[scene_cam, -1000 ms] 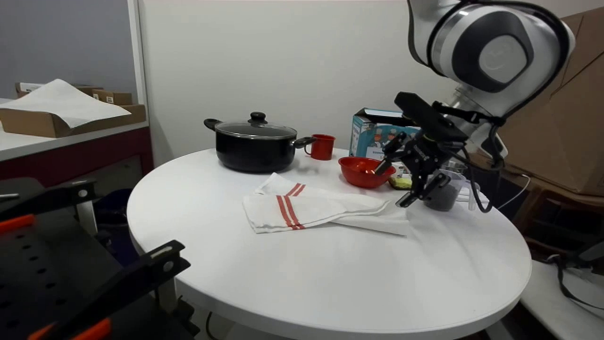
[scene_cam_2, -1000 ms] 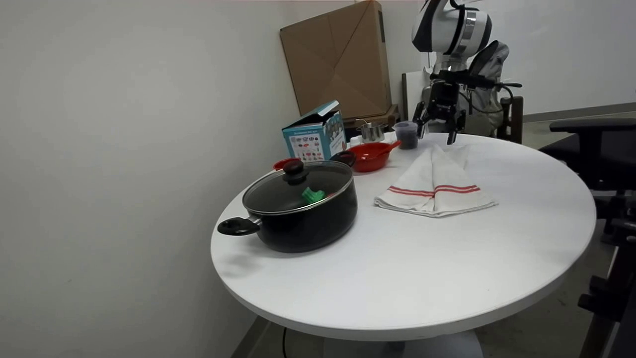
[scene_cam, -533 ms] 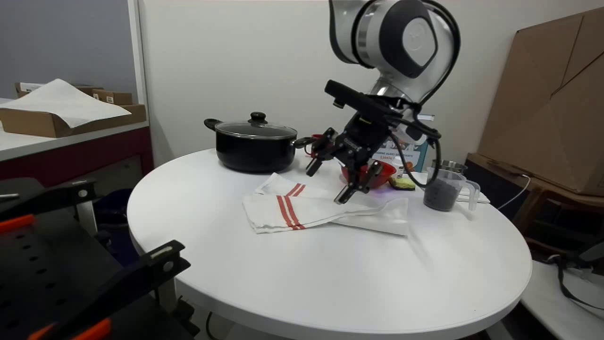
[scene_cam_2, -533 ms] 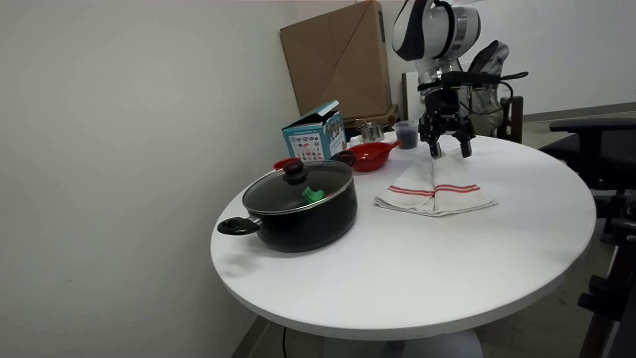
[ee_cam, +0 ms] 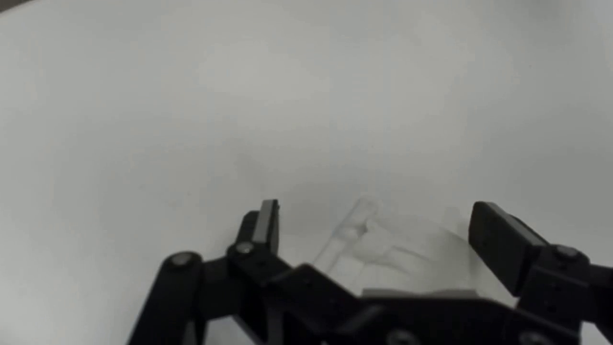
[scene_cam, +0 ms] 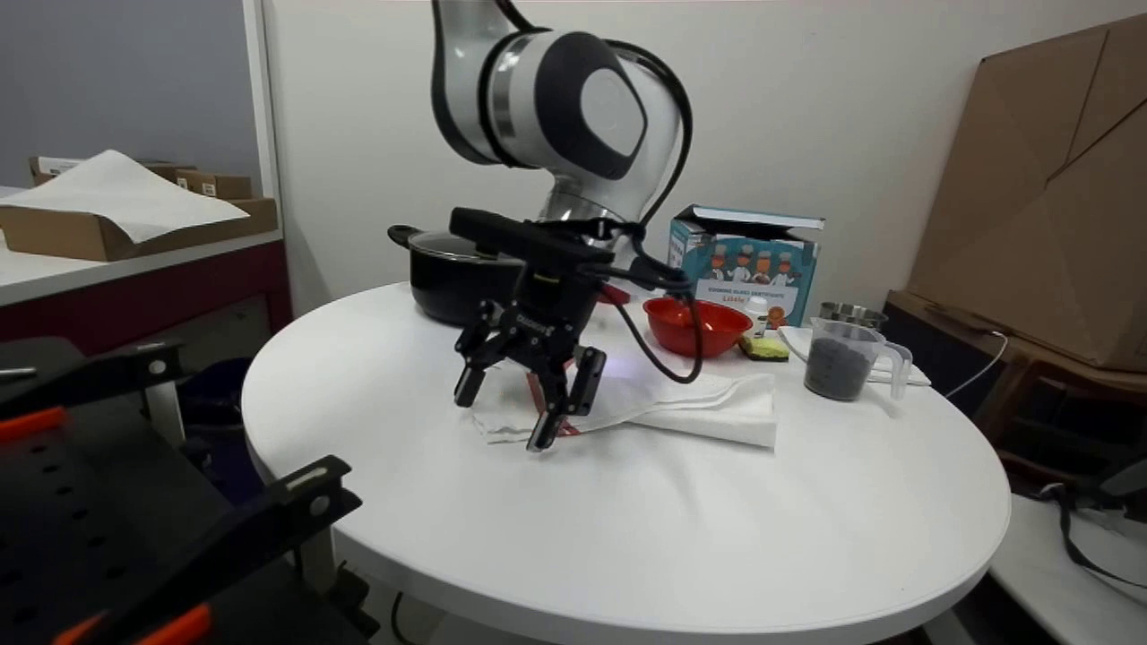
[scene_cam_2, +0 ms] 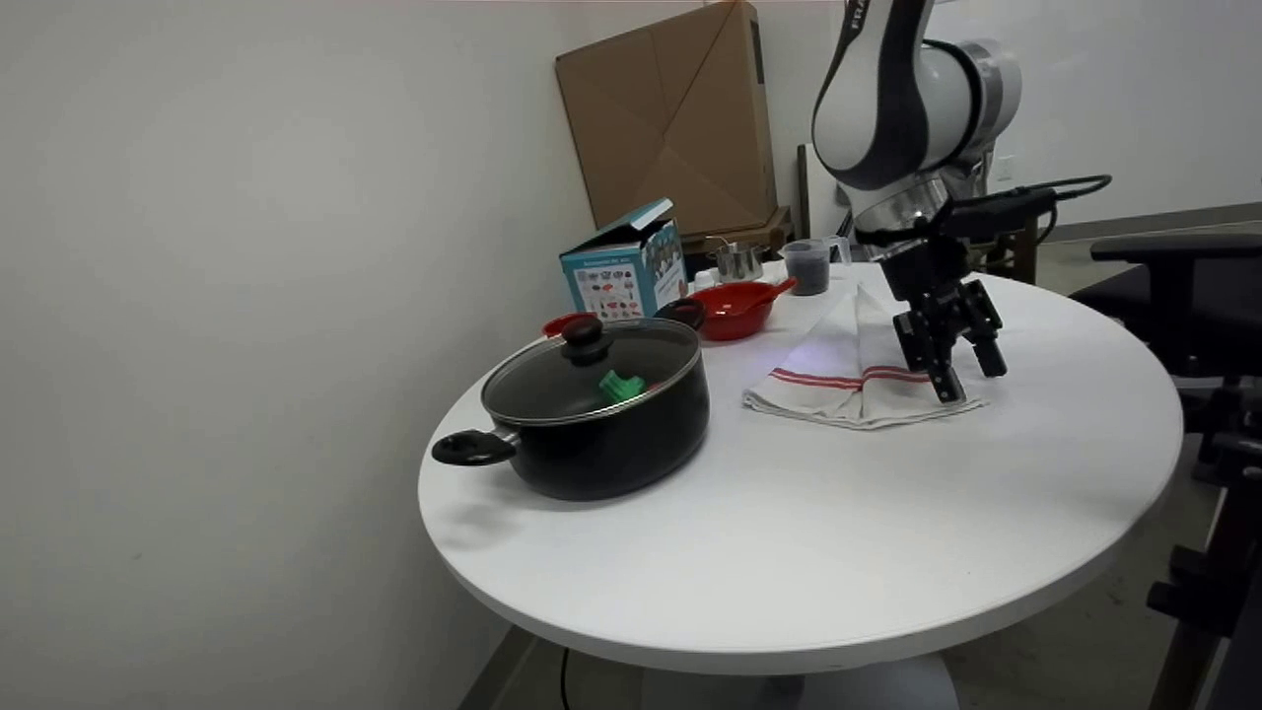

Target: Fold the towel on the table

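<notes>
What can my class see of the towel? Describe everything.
The towel looks like thin white cloth, with paired red stripes crossing two flaps near one end. It lies folded, fairly flat, on the round white table, a crease between the flaps and layered edges at the striped end. The open end effector hangs at that end, hiding part of it; contact cannot be told.

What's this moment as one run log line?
claw: open, nothing gripped; place: near striped end of towel; towel: layered on table; contact: unclear
</notes>
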You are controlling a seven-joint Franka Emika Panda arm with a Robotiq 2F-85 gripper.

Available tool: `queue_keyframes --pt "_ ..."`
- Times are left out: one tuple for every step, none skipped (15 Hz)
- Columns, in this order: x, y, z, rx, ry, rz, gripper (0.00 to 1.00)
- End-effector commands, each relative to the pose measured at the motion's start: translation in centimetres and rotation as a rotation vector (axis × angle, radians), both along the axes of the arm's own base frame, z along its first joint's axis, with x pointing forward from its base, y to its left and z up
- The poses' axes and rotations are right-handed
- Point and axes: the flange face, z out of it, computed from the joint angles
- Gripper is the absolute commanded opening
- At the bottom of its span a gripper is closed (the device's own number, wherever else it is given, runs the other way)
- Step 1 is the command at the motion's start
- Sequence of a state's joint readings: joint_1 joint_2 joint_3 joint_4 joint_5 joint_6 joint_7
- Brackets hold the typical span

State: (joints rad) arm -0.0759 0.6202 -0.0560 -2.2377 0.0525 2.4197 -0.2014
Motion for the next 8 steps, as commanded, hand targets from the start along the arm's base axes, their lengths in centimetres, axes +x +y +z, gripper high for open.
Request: queue_keyframes --pt "-5.2 2.6 1.2 -0.068 -0.134 0.042 1.0" --pt "-6.0 2.9 1.4 -0.077 -0.172 0.041 1.0" --pt "-6.7 3.2 1.7 -0.086 -0.207 0.039 1.0" --pt "-7.5 3.4 2.2 -0.095 -0.241 0.034 1.0" --pt "-8.2 3.5 2.6 -0.099 -0.268 0.029 1.0" --pt "-8.9 3.5 3.1 -0.108 -0.301 0.023 1.0" --pt "-9.4 3.4 3.6 -0.116 -0.331 0.014 1.0" --pt "-9.8 3.1 4.1 -0.124 -0.361 0.003 1.0"
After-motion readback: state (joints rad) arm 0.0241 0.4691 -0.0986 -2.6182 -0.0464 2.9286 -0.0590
